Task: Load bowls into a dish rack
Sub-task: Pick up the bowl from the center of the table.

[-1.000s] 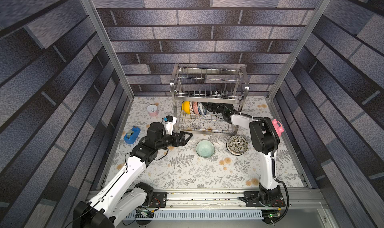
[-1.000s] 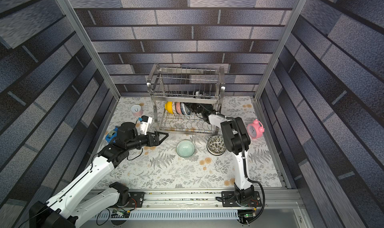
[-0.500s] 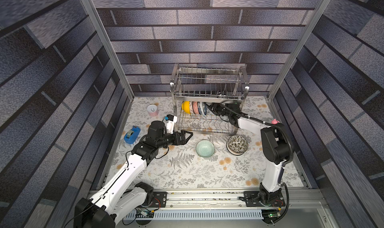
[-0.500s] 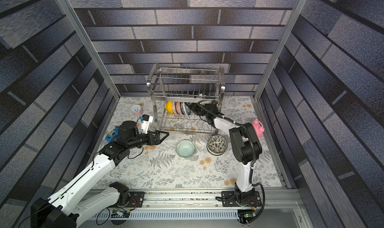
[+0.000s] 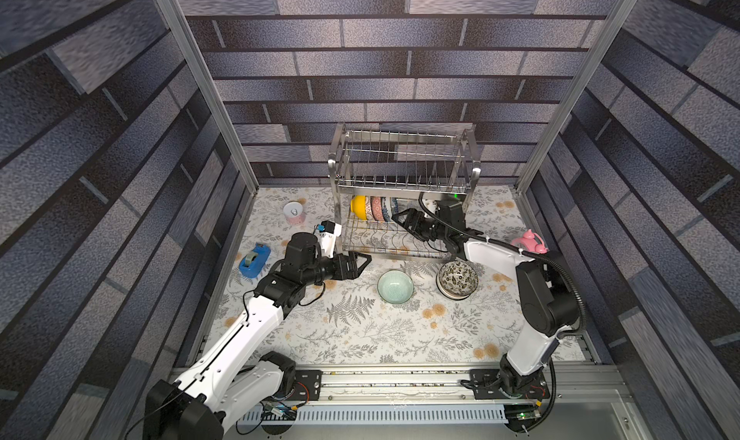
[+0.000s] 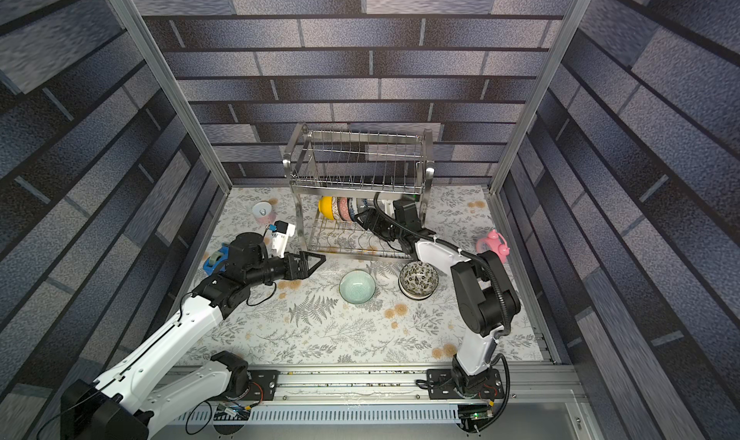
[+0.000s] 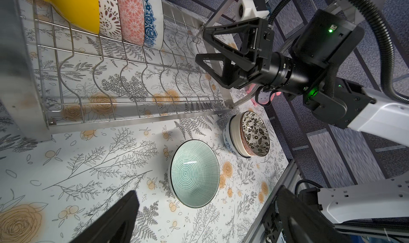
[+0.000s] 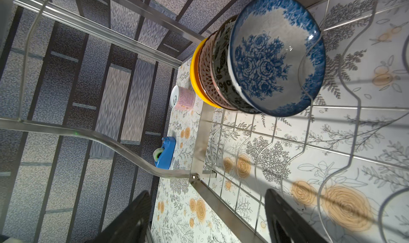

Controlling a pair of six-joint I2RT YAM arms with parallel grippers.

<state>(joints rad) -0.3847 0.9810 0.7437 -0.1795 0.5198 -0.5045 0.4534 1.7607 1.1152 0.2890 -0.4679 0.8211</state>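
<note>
The right gripper [image 7: 201,43] stood inside the lower tier of the two-tier stainless steel wire dish rack [image 7: 132,118]. Its jaws were wide apart and empty, just clear of the blue-and-white floral bowl [image 8: 274,58], the last of four racked on edge. The left gripper [image 5: 360,265], likewise spread and empty, hovered outside. The round pale green bowl [image 5: 395,285] sat mouth-up on the floral mat [image 5: 360,338] just ahead of the left gripper, which I judged the nearer arm.

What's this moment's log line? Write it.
right end effector open | blue floral bowl racked | pale green bowl on table | left end effector open
</note>
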